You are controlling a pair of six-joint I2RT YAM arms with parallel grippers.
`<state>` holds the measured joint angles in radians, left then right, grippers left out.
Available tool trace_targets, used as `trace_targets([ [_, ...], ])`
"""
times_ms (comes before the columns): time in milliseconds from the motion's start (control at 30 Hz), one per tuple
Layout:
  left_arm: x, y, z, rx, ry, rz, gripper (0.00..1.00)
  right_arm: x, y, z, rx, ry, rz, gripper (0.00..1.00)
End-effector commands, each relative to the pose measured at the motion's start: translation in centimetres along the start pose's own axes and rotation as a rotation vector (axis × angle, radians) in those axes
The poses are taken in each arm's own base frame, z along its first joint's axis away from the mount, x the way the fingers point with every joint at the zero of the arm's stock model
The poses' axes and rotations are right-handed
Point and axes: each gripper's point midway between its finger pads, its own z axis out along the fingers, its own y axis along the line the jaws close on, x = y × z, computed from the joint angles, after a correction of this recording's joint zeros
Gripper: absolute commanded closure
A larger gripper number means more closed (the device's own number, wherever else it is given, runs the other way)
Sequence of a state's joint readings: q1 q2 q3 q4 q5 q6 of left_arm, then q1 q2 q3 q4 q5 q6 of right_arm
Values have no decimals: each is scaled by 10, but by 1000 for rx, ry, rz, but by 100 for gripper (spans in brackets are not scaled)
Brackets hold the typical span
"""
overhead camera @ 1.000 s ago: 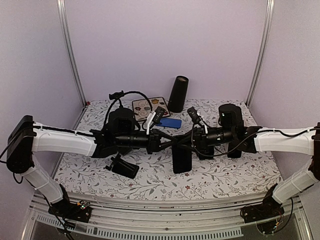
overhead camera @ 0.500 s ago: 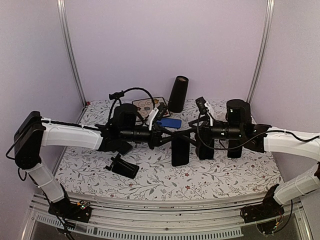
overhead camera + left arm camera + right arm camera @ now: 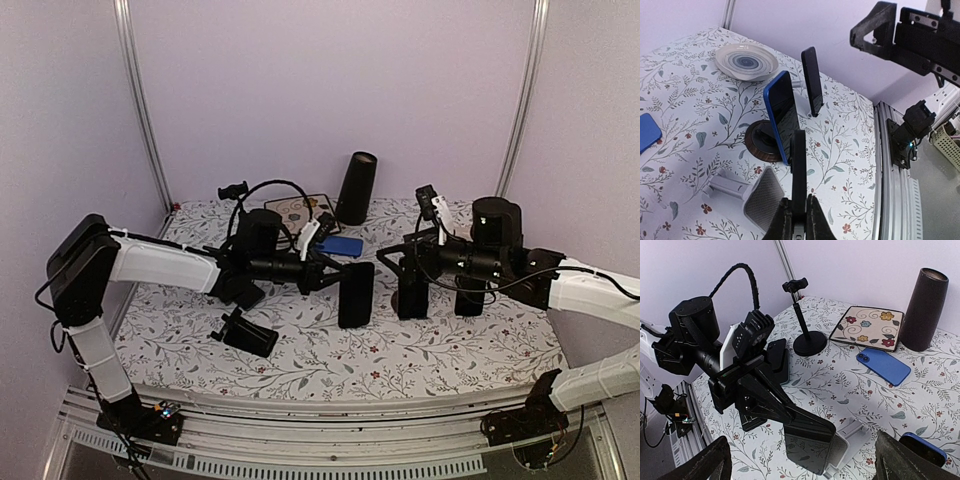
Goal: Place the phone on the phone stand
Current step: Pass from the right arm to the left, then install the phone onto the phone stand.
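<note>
Right hand [image 3: 393, 262] now off the phone [image 3: 355, 295]

A smooth, glossy black face is noted on the phone [image 3: 807, 440] gripped by the left gripper [image 3: 799, 220]. Beneath it, matt printed cloth [image 3: 690, 125] is seen. Beyond the fingertips, a shiny glazed plate [image 3: 746, 61] is recorded.

Top external: fixed high behind both arm bases [image 3: 150, 420], looking down and forward over the whole worktop [image 3: 450, 350]. Left wrist: close behind the left end effector [image 3: 799, 220], facing rightward across the worktop. Right wrist: close, facing leftward. Shared by all three: the black phone [image 3: 356, 293] at centre.
</note>
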<state>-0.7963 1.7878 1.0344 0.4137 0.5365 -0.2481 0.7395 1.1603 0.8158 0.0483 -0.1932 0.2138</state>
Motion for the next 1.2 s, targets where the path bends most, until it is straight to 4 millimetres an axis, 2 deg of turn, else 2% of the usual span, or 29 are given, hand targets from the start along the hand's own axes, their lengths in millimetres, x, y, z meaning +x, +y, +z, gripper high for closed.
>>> trace_targets([
  [0,-32,5,4,15,-87,94,100,6,-5,-8,35,14,20,0],
  [433,-31,14,15,62,-102,127,100,9,-4,-9,34,29,24,1],
  [900,-4,22,25,104,-20,95,100,11,-5,-9,33,36,30,1],
  [1167,-3,21,24,113,-12,92,100,12,-4,-8,27,39,38,1],
])
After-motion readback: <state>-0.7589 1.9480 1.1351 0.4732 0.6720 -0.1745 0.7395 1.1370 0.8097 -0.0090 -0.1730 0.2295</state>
